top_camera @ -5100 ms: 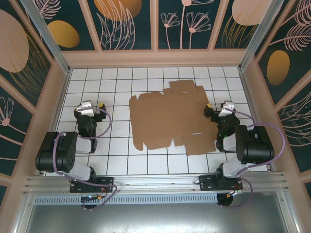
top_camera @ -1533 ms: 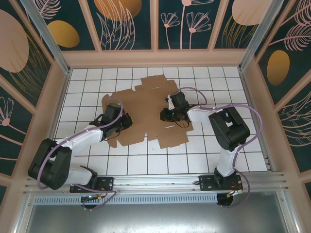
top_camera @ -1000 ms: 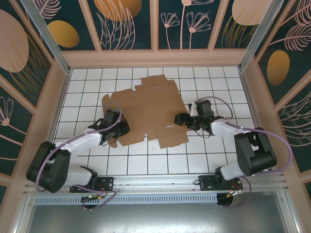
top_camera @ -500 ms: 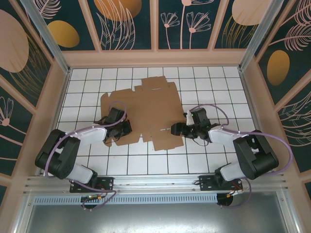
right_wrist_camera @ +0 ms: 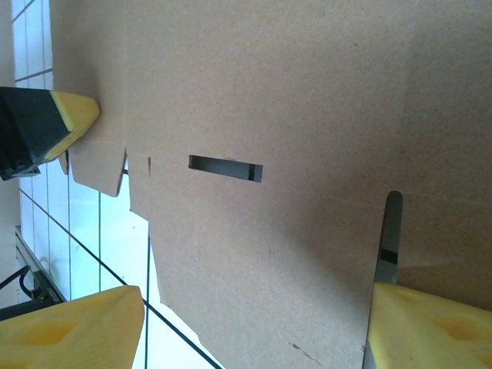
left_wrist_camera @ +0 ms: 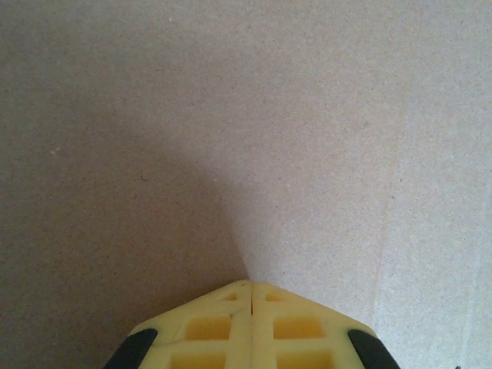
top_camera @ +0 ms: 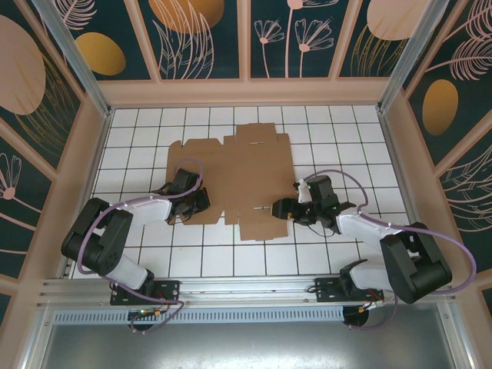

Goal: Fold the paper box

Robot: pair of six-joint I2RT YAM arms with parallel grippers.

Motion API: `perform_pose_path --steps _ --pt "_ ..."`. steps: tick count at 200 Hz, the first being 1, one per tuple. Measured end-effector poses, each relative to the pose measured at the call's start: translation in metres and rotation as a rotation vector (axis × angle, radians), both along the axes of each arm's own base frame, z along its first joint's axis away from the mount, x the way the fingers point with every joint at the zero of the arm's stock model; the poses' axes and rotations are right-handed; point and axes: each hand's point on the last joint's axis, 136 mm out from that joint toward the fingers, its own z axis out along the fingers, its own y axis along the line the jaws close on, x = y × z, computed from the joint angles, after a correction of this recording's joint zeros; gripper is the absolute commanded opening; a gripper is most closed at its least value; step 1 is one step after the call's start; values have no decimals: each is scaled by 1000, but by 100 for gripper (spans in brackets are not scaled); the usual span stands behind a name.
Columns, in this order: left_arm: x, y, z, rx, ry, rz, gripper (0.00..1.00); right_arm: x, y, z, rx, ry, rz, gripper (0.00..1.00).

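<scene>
White tiles with dark grout lines make up the table (top_camera: 346,123), walled in by dark panels (top_camera: 207,46) painted with pale leaves and orange discs. The paper box (top_camera: 246,177) lies flat at the middle of it, and it has just turned: half a second ago it sat skewed to the grout lines, while now its edges run square with them. A few seconds back it lay further to my right, with both my arms folded clear of it. I judge that the sheet is now lined up for folding, though no flap is raised yet. My left gripper (top_camera: 196,201) presses down on the box's near-left corner with its fingertips (left_wrist_camera: 211,327) closed tight together and nothing between them. My right gripper (top_camera: 281,208) sits at the box's near-right edge with its jaws spread wide, holding nothing; one yellow finger (right_wrist_camera: 77,323) hangs over bare tile just off the edge. The board is plain matte brown with a fine fibrous grain. It is die-cut into stepped tabs and flaps, with a narrow slot (right_wrist_camera: 225,168) and a faint pressed crease (left_wrist_camera: 384,231).
</scene>
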Motion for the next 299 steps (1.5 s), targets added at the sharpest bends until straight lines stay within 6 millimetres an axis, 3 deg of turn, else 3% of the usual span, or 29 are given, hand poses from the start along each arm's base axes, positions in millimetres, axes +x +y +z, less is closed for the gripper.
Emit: perform_pose_path --steps 30,93,123,140,162,193,221,249,271,281,299 --pt "0 0 0 -1 -2 -4 0 -13 -10 -17 -12 60 -28 72" --pt "2 -3 -1 -7 2 -10 0 -17 -2 -18 11 55 -6 72" --pt "4 -2 0 -5 -1 -6 0 -15 5 -17 17 56 1 65" --pt "4 -1 0 -4 -2 -4 0 -18 8 -15 51 70 -6 57" --pt "4 -1 1 -6 -3 -5 0 -28 6 -12 107 104 -19 38" --pt "4 -1 11 -12 -16 -5 2 -23 3 6 210 105 -71 22" --pt "5 -8 38 -50 -63 -35 18 -19 8 21 279 97 -73 15" --pt "3 -23 92 -65 -213 -142 38 -15 11 30 318 85 -78 14" --pt "-21 -65 147 -21 -423 -385 42 -12 10 34 337 99 -95 14" --pt "-35 -84 168 -8 -502 -495 48 -11 9 35 347 107 -105 14" --pt "-46 -100 185 62 -607 -622 52 -8 10 38 371 118 -115 14"
